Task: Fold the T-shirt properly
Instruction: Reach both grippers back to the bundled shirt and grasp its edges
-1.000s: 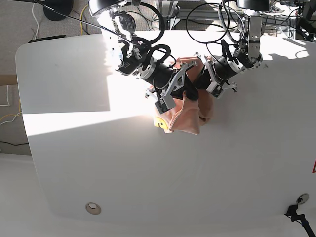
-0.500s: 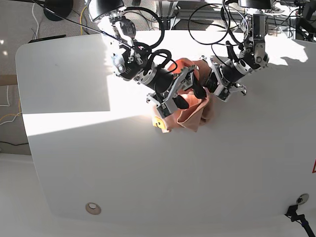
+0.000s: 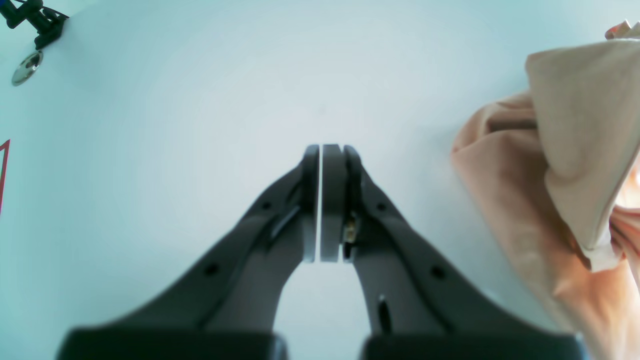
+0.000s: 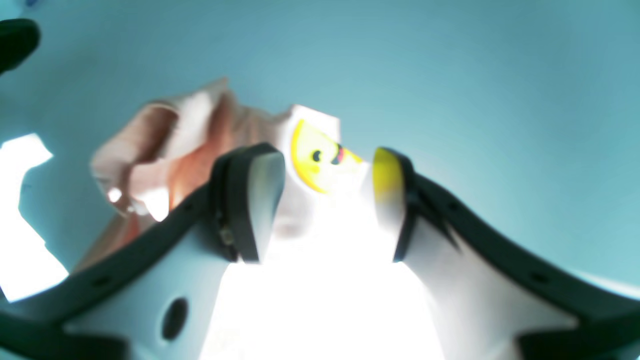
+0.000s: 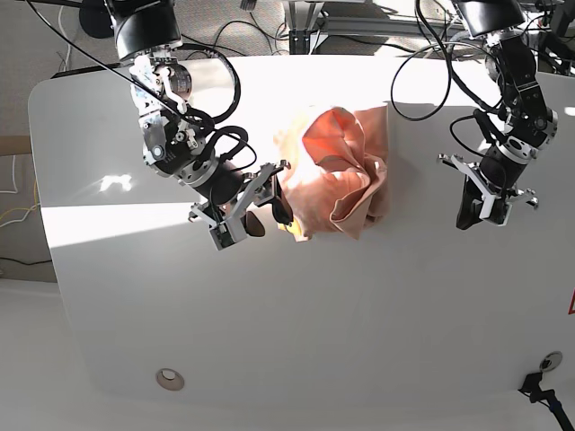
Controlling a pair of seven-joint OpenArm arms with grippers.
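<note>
near the middle of the white table (image 5: pixel 135 314), toward its far edge, the t-shirt (image 5: pixel 337 171) lies bunched in a crumpled heap. the right gripper (image 5: pixel 265 205), jaws parted and empty, sits just beside its near-left edge, by a yellow smiley tag (image 4: pixel 320 160). the left gripper (image 5: pixel 472 211), pinched closed on nothing, hangs well apart, so the right arm is nearer.

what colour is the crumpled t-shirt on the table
Salmon-pink; the crumpled thin-cloth T-shirt shows best in the base view.
</note>
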